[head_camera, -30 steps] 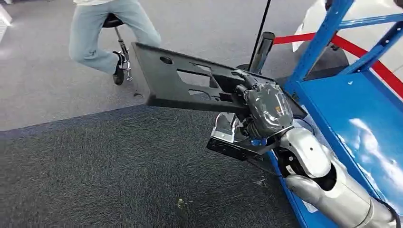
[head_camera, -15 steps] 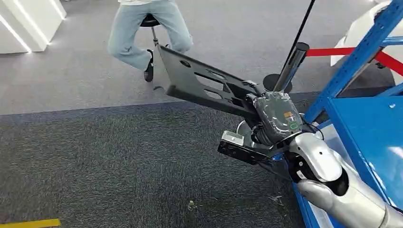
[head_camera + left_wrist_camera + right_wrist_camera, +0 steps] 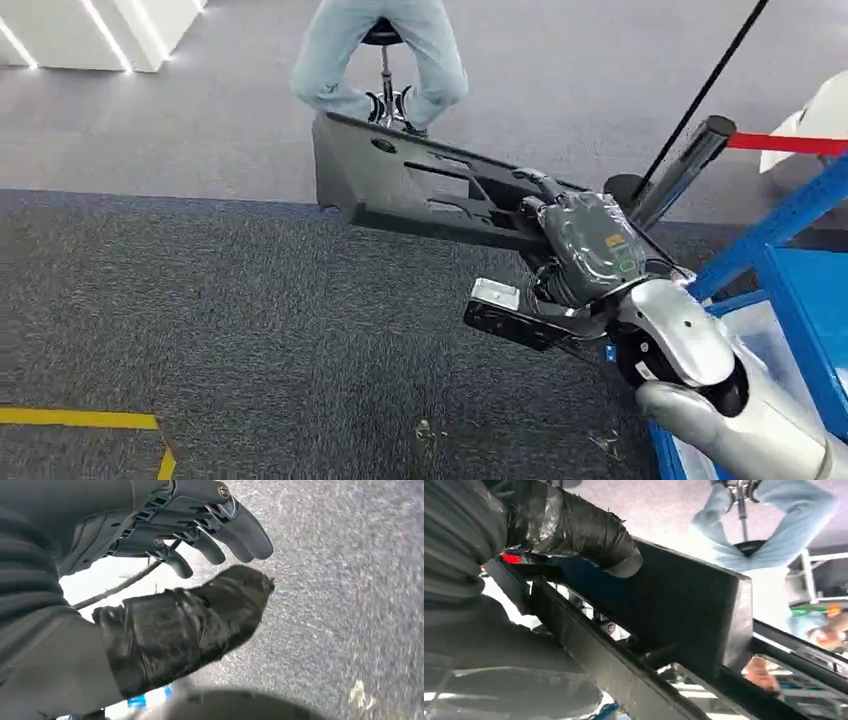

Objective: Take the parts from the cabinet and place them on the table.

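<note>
A: Largest first?
B: Dark carpet (image 3: 200, 330) across the floor, paler grey beyond. Blue cabinet (image 3: 790, 270) at the right, its frame and a shelf edge showing. Seated person (image 3: 385, 50) on a stool at the far side.

A: And the part?
B: Long black panel (image 3: 420, 185) with cut-outs, off the cabinet, carried in the air above the carpet's far edge. Held partway along one long side, most of it jutting out toward the person.

A: Hands?
B: Right hand (image 3: 590, 245) clamped on the panel's long side, thumb pressed against its flat face in the right wrist view. Left hand (image 3: 190, 570) carrying nothing, fingers loosely curved and apart from the thumb, hanging over the floor.

A: Step?
B: Judged to be transport: taken out, not yet set down. No bench seen.

A: Next?
B: Probably turning on until the bench comes up, keeping the long free end away from the person and the post (image 3: 685, 165), then lowering flat.
</note>
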Tool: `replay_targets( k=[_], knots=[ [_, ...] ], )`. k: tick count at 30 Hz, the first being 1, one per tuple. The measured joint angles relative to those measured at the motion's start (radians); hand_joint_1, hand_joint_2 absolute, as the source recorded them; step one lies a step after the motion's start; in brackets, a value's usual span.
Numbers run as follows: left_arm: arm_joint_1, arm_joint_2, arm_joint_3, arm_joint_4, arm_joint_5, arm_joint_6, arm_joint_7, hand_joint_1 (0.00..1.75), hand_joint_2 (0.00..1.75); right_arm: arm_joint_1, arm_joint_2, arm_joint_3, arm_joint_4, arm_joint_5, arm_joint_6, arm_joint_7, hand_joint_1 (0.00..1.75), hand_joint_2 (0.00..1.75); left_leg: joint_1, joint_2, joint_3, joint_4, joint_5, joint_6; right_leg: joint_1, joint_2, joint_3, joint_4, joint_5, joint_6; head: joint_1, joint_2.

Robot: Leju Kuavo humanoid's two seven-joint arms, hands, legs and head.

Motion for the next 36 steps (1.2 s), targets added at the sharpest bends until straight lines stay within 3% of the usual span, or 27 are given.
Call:
replay_targets(
  k=[1,2,3,4,6,8,9,10,13,14,16,17,19,20,21,23,24,25,26,27,29,30,31,32,34,35,36],
  knots=[
    [0.000,0.000,0.000,-0.001,0.000,0.000,0.000,0.00,1.75,0.000,-0.002,0.000,-0.001,-0.001,0.002,0.000,1.75,1.75,0.001,-0.006,-0.002,0.003,-0.001,0.003,-0.001,-0.002,0.001,-0.002,0.000,0.001,0.001,0.000],
    [0.003,0.003,0.000,-0.002,0.000,0.000,0.001,0.00,1.75,0.001,-0.008,0.000,-0.005,-0.003,0.007,0.001,1.75,1.75,-0.007,-0.030,-0.004,0.001,-0.004,0.014,-0.002,-0.026,0.012,-0.008,-0.004,0.012,0.001,0.000],
    [0.001,0.009,0.000,-0.004,-0.001,0.001,0.002,0.00,1.75,0.002,-0.024,-0.004,-0.016,-0.005,0.008,0.005,1.75,1.75,0.002,-0.071,0.012,-0.017,0.005,0.043,-0.010,0.076,-0.064,0.173,-0.112,0.023,0.007,0.000],
    [0.001,0.009,0.000,-0.007,-0.001,0.002,0.006,0.00,1.75,0.011,-0.031,-0.004,-0.017,-0.009,0.012,0.012,1.75,1.75,-0.002,-0.096,0.012,-0.015,0.003,0.046,-0.008,0.085,-0.144,0.314,-0.153,0.024,0.006,0.000],
    [0.002,0.010,0.000,-0.009,-0.001,0.006,0.009,0.00,1.75,0.019,-0.038,-0.004,-0.021,-0.015,0.015,0.022,1.75,1.75,-0.003,-0.123,0.015,-0.013,0.001,0.046,-0.008,0.086,-0.142,0.275,-0.099,0.021,0.006,0.000],
    [0.002,0.011,0.000,-0.011,-0.010,0.027,0.004,0.00,1.75,0.019,-0.049,-0.006,-0.032,-0.023,0.021,0.033,1.75,1.75,-0.001,-0.152,0.016,-0.002,-0.006,0.040,-0.013,0.111,-0.070,0.098,0.011,0.019,0.006,0.000],
    [0.003,0.011,0.000,-0.011,-0.011,0.043,-0.010,0.00,1.75,0.020,-0.055,-0.006,-0.037,-0.028,0.027,0.040,1.75,1.75,0.003,-0.161,0.012,0.002,-0.010,0.035,-0.019,0.158,-0.047,0.040,0.021,0.018,0.006,0.000],
    [-0.001,0.011,0.000,-0.011,-0.008,0.057,-0.026,0.00,1.75,0.020,-0.056,-0.006,-0.040,-0.032,0.036,0.045,1.75,1.75,-0.004,-0.172,0.005,0.013,-0.012,0.030,-0.019,0.179,-0.039,0.024,0.013,0.019,0.005,0.000],
    [-0.013,0.040,0.000,0.016,0.020,0.072,-0.089,0.00,1.75,0.040,-0.083,-0.005,-0.070,-0.063,0.073,0.087,1.75,1.75,0.009,-0.210,-0.008,0.010,-0.003,0.014,-0.008,0.143,-0.033,0.024,0.006,0.009,0.007,0.000],
    [-0.020,0.060,0.000,0.030,0.034,0.073,-0.115,0.00,1.75,0.047,-0.096,-0.005,-0.085,-0.067,0.076,0.104,1.75,1.75,0.006,-0.224,-0.009,0.012,-0.008,0.007,-0.016,0.127,-0.027,0.014,0.009,-0.001,0.005,0.000],
    [-0.029,0.110,0.000,0.043,0.073,0.074,-0.219,0.00,1.75,0.067,-0.123,-0.008,-0.119,-0.072,0.073,0.131,1.75,1.75,0.001,-0.122,-0.038,0.082,-0.055,0.001,-0.010,0.100,-0.014,0.005,0.009,-0.016,-0.002,0.000],
    [-0.032,0.147,0.001,0.053,0.095,0.074,-0.302,0.00,1.75,0.077,-0.143,-0.009,-0.136,-0.075,0.070,0.139,1.75,1.75,0.003,-0.091,-0.072,0.158,-0.092,-0.003,-0.005,0.086,-0.012,0.005,0.007,-0.020,0.000,0.000],
    [-0.032,0.204,0.007,0.069,0.116,0.074,-0.379,0.00,1.75,0.099,-0.171,-0.011,-0.160,-0.076,0.069,0.147,1.75,1.75,0.007,-0.073,-0.142,0.307,-0.147,-0.011,0.000,0.059,-0.009,0.006,0.002,-0.027,-0.001,0.000],
    [-0.033,0.217,0.010,0.073,0.120,0.074,-0.382,0.00,1.75,0.106,-0.178,-0.011,-0.168,-0.078,0.069,0.147,1.75,1.75,0.007,-0.071,-0.152,0.326,-0.145,-0.012,0.000,0.050,-0.009,0.006,0.002,-0.028,-0.001,0.000],
    [-0.033,0.239,0.010,0.078,0.124,0.074,-0.385,0.00,1.75,0.112,-0.185,-0.011,-0.177,-0.078,0.069,0.148,1.75,1.75,0.007,-0.069,-0.139,0.296,-0.119,-0.014,0.000,0.039,-0.007,0.006,0.000,-0.028,-0.002,0.000],
    [-0.030,0.274,0.011,0.089,0.128,0.074,-0.396,0.00,1.75,0.118,-0.200,-0.011,-0.195,-0.078,0.068,0.148,1.75,1.75,0.007,-0.054,-0.052,0.134,-0.034,-0.011,-0.001,0.020,0.001,0.006,-0.005,-0.025,-0.002,0.000],
    [-0.021,0.286,0.013,0.091,0.154,0.074,-0.437,0.00,1.75,0.120,-0.208,-0.011,-0.203,-0.079,0.067,0.149,1.75,1.75,0.004,-0.008,-0.002,0.043,-0.001,-0.005,0.000,0.009,0.007,0.006,-0.009,-0.022,-0.002,0.000],
    [0.006,0.303,0.022,0.095,0.191,0.074,-0.518,0.00,1.75,0.124,-0.216,-0.014,-0.211,-0.081,0.065,0.149,1.75,1.75,-0.014,0.035,0.013,0.005,-0.022,-0.004,0.008,0.000,0.010,0.006,-0.013,-0.016,-0.002,0.000],
    [0.026,0.312,0.041,0.096,0.253,0.074,-0.643,0.00,1.75,0.126,-0.226,-0.017,-0.217,-0.084,0.062,0.150,1.75,1.75,-0.013,0.022,0.018,-0.001,-0.019,0.008,0.008,-0.004,0.010,0.005,-0.016,-0.012,-0.001,0.000],
    [0.065,0.322,0.064,0.097,0.281,0.074,-0.793,0.00,1.75,0.129,-0.235,-0.022,-0.224,-0.091,0.061,0.149,1.75,1.75,-0.013,0.011,0.013,-0.003,-0.017,0.010,0.008,-0.017,0.012,0.003,-0.016,-0.008,0.003,0.000],
    [0.125,0.346,0.104,0.100,0.284,0.074,-0.945,0.00,1.75,0.131,-0.248,-0.031,-0.233,-0.100,0.060,0.149,1.75,1.75,-0.009,-0.006,0.016,-0.007,-0.016,0.019,0.012,-0.034,0.019,0.000,-0.022,0.000,0.003,0.000],
    [0.144,0.366,0.124,0.105,0.284,0.074,-0.954,0.00,1.75,0.134,-0.255,-0.037,-0.237,-0.102,0.060,0.148,1.75,1.75,-0.003,-0.017,0.025,-0.014,-0.013,0.025,0.005,-0.012,0.018,0.012,-0.036,0.007,0.002,0.000],
    [0.149,0.383,0.148,0.108,0.284,0.074,-0.955,0.00,1.75,0.136,-0.261,-0.046,-0.244,-0.104,0.065,0.148,1.75,1.75,-0.003,-0.030,0.027,-0.015,-0.013,0.034,0.004,0.037,0.001,0.056,-0.065,0.006,0.005,0.000],
    [0.156,0.403,0.171,0.112,0.284,0.074,-0.955,0.00,1.75,0.139,-0.266,-0.056,-0.254,-0.107,0.077,0.152,1.75,1.75,-0.003,-0.042,0.026,-0.014,-0.013,0.040,0.002,0.062,-0.037,0.135,-0.104,0.004,0.008,0.000],
    [0.158,0.433,0.213,0.114,0.284,0.074,-0.955,0.00,1.75,0.154,-0.272,-0.068,-0.279,-0.114,0.115,0.165,1.75,1.75,-0.004,-0.075,0.026,-0.014,-0.014,0.041,0.001,0.080,-0.123,0.301,-0.168,0.004,0.009,0.000],
    [0.158,0.447,0.228,0.115,0.284,0.074,-0.955,0.00,1.75,0.165,-0.274,-0.071,-0.288,-0.119,0.130,0.169,1.75,1.75,-0.004,-0.092,0.026,-0.012,-0.014,0.041,0.001,0.083,-0.146,0.336,-0.165,0.006,0.009,0.000],
    [0.158,0.457,0.240,0.115,0.284,0.074,-0.955,0.00,1.75,0.172,-0.278,-0.077,-0.303,-0.124,0.149,0.172,1.75,1.75,-0.004,-0.110,0.027,-0.009,-0.014,0.041,0.000,0.083,-0.144,0.316,-0.134,0.006,0.010,0.000]
  ],
)
